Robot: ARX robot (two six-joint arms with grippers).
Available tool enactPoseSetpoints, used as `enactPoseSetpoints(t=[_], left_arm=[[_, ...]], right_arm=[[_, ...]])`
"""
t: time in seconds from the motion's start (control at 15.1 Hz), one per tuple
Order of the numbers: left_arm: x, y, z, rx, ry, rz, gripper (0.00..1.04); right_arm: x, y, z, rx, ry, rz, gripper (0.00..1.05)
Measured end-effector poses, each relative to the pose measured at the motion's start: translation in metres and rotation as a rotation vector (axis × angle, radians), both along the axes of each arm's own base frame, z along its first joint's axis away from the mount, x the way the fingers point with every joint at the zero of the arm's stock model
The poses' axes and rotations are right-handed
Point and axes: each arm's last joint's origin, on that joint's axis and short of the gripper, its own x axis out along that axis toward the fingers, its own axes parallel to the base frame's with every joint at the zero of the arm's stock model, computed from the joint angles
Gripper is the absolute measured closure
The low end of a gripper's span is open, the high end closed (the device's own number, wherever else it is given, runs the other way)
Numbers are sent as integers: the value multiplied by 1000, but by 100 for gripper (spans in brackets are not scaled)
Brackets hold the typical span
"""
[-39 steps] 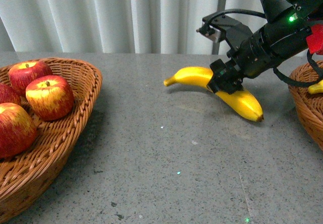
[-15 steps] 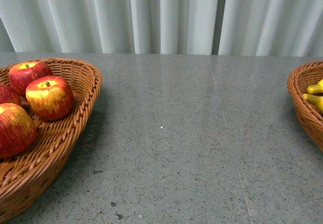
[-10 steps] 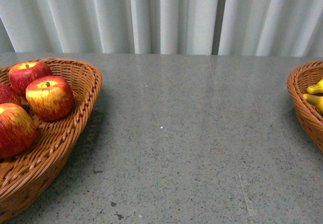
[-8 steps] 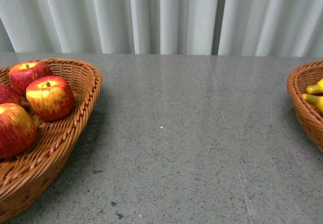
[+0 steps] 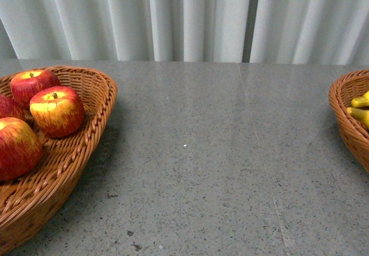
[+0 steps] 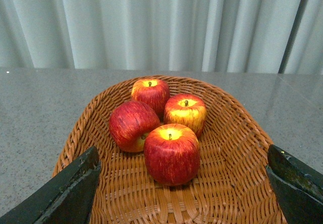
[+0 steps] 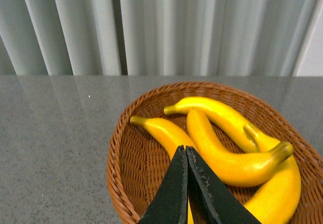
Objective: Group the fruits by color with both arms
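Several red apples (image 6: 172,152) streaked with yellow lie together in a woven basket (image 6: 242,148); the front view shows them at the far left (image 5: 56,110). My left gripper (image 6: 184,183) hangs open above that basket, its fingers (image 6: 75,186) wide apart and holding nothing. Several yellow bananas (image 7: 222,153) rest in a second woven basket (image 7: 126,153); only their tips (image 5: 360,107) show at the right edge of the front view. My right gripper (image 7: 185,151) is shut and empty just above the bananas. Neither arm appears in the front view.
A grey speckled table (image 5: 213,164) stretches between the apple basket (image 5: 86,146) on the left and the banana basket (image 5: 346,123) on the right. A pleated white curtain (image 5: 184,19) hangs behind the table's far edge.
2.6 s ago the right arm held a banana over the table's middle. Arm and banana have since left the front view. Nothing in that view has changed over the last second.
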Motion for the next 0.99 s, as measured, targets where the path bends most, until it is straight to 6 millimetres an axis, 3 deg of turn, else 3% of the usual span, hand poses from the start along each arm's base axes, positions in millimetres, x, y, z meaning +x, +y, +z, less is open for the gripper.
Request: enactPoseSetpoints(t=[0.99], left_arm=[[0, 0, 0, 0, 0, -1, 7]], right_arm=[[0, 0, -18, 0, -12, 0, 103]])
